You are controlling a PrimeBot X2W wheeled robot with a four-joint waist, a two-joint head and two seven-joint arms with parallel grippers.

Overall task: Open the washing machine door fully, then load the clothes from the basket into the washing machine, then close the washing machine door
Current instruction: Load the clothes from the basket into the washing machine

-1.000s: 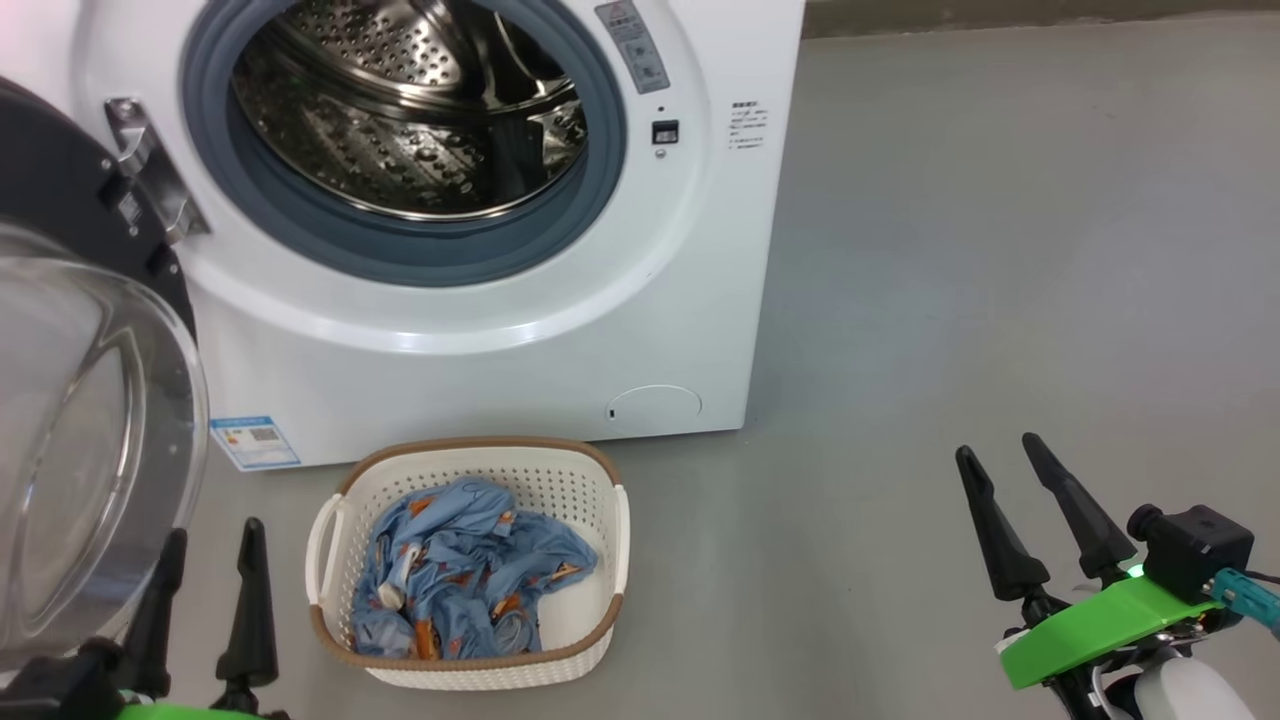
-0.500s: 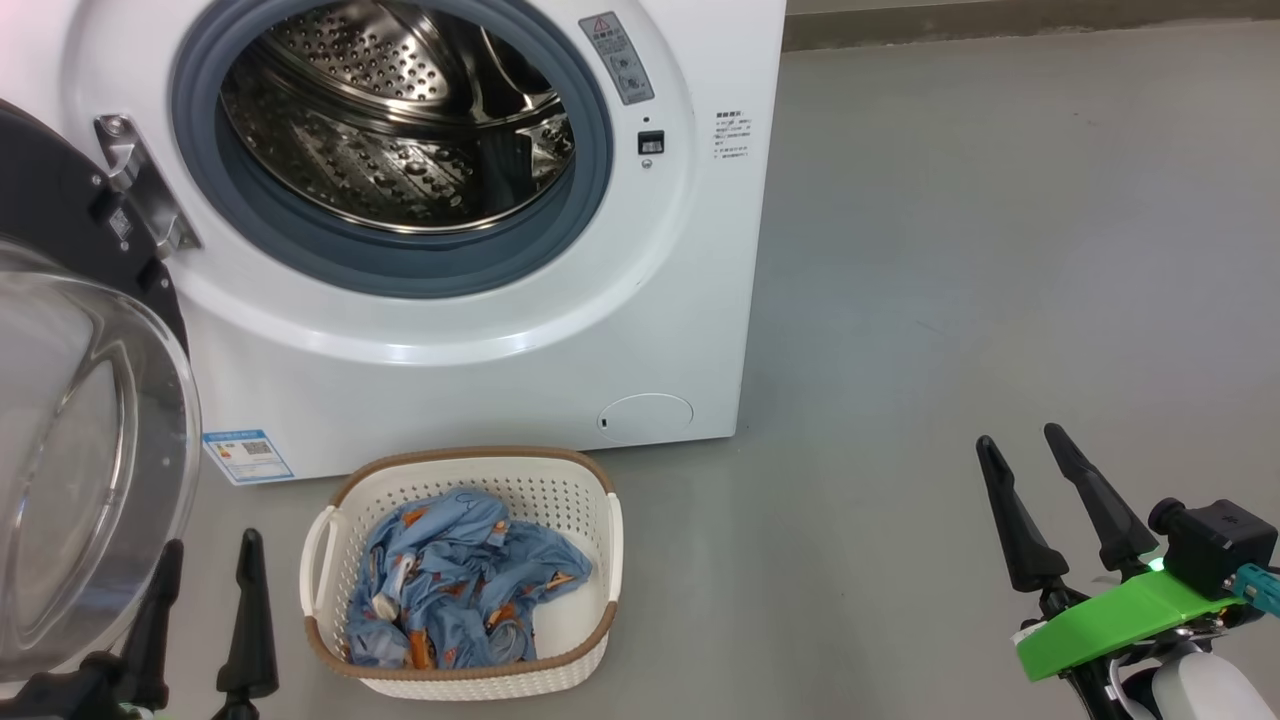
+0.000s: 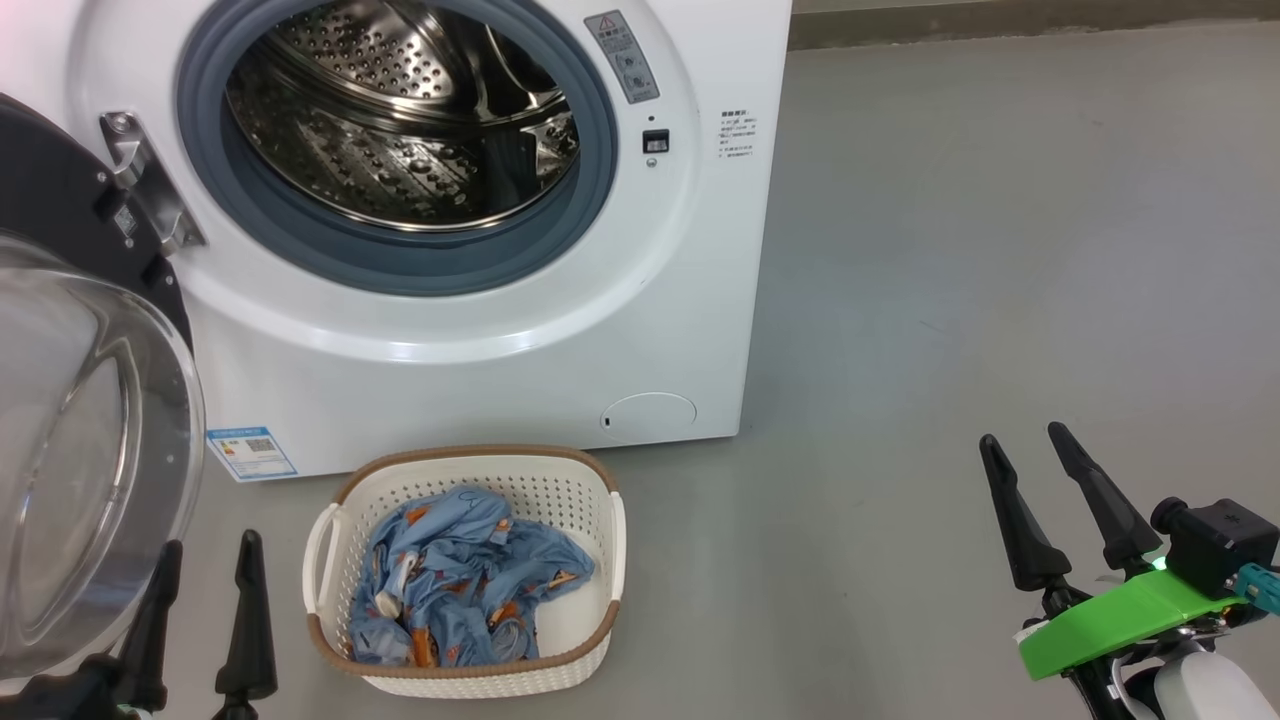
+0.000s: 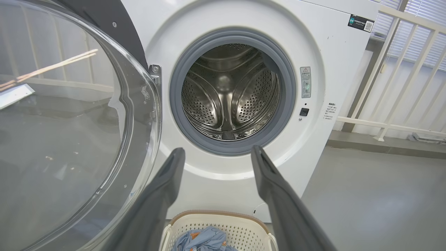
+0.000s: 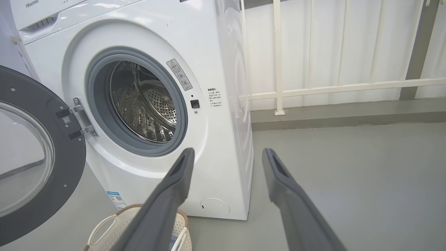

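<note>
The white washing machine stands with its steel drum bare. Its door, black-rimmed with a clear glass bowl, hangs swung out wide at the left. On the floor in front sits the cream basket holding the light blue printed clothes. My left gripper is open, just left of the basket beside the door glass. My right gripper is open, far to the basket's right over bare floor.
Grey floor stretches to the right of the machine. A white railing runs behind the machine's right side. A small round flap sits low on the machine's front.
The whole head picture has shifted slightly down and to the left, so the camera moved. Both grippers keep their open spread and stay about where they were.
</note>
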